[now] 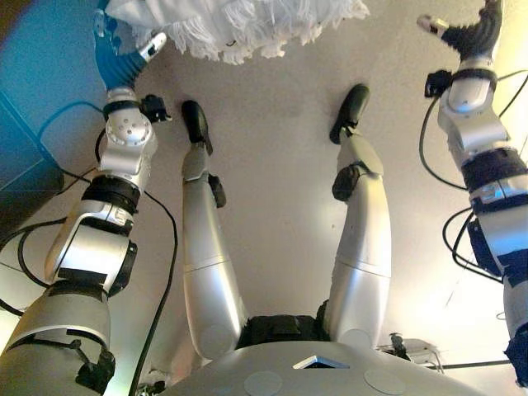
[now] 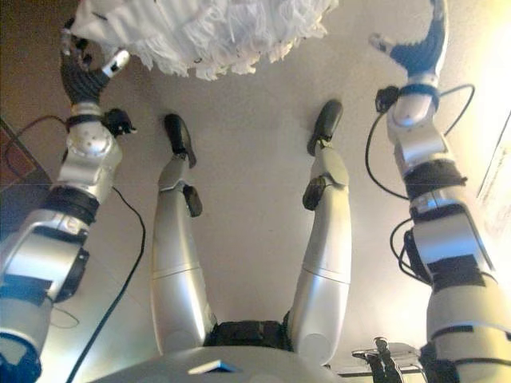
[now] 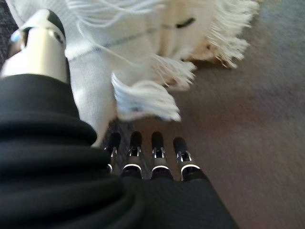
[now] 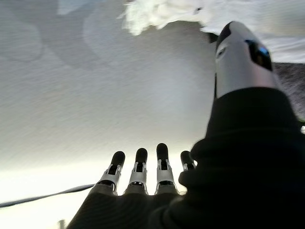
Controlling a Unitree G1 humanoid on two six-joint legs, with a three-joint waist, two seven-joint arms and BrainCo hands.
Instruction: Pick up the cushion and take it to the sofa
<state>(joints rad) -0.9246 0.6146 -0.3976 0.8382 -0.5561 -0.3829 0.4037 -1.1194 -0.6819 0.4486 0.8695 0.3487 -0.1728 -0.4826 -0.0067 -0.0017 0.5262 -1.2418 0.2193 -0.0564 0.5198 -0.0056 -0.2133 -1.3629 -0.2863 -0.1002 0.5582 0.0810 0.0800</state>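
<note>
The cushion (image 1: 239, 25) is white with a long fringe and lies on the floor at the far edge of the eye views. My left hand (image 1: 124, 51) is at its left edge, fingers straight. In the left wrist view the thumb (image 3: 40, 45) lies against the cushion's cloth (image 3: 143, 38) and the fingertips (image 3: 145, 140) point at the floor under the fringe. My right hand (image 1: 469, 33) is open, off to the right of the cushion and apart from it. The right wrist view shows its straight fingers (image 4: 140, 162) over bare floor, with the cushion's fringe (image 4: 162, 12) beyond.
A dark flat-sided object (image 1: 25, 132) stands along the left edge of the view. Grey floor (image 1: 272, 124) stretches in front of the cushion. A pale strip (image 2: 497, 152) runs along the floor at the far right.
</note>
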